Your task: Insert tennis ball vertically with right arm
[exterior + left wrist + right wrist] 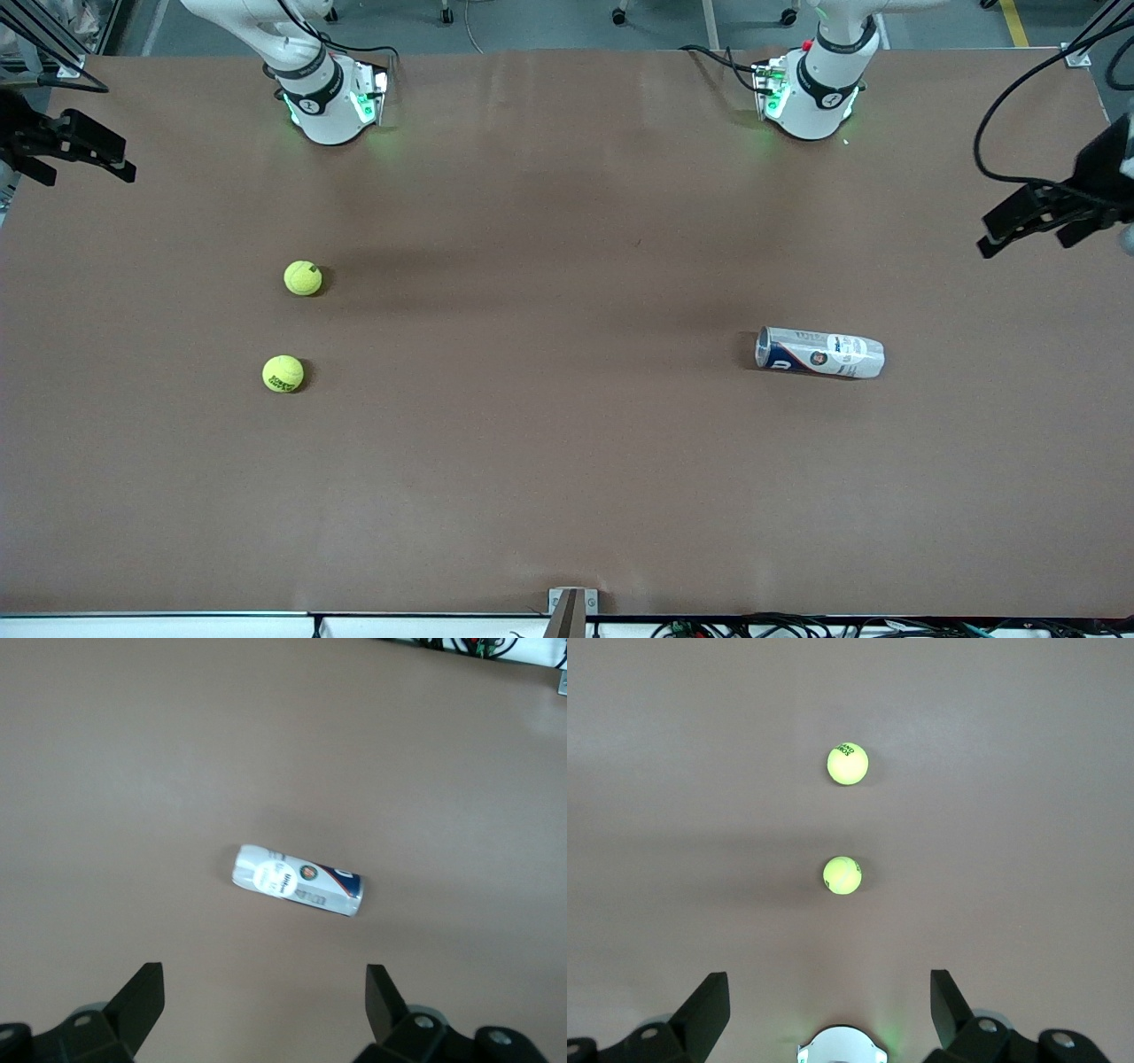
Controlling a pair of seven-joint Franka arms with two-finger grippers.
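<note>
We take the tennis balls first: two lie on the desk toward the right arm's end, the nearer tennis ball (pixel 283 373) closer to the front camera and the farther tennis ball (pixel 303 277) closer to the right arm's base, well apart from each other; each is bright yellow-green and fuzzy, the nearer one with dark lettering on it; we judge them light, springy and ready to roll at a nudge, their felt giving the pads good purchase, so the hold should be across the widest part, from above, with the fingers either side of the middle; a grip too high or too low would likely squeeze the ball out.

Next the can (pixel 819 353), a white tube with a dark label, lies on its side toward the left arm's end of the desk, its open mouth turned toward the balls; we judge it thin-walled and light, apt to roll or dent, and it must stand upright before a ball can go in vertically.

The right gripper (pixel 830 997) hangs high over the desk above the two balls, jaws spread wide and holding nothing; the left gripper (pixel 265 992) is moving over the can, likewise wide apart and empty.
</note>
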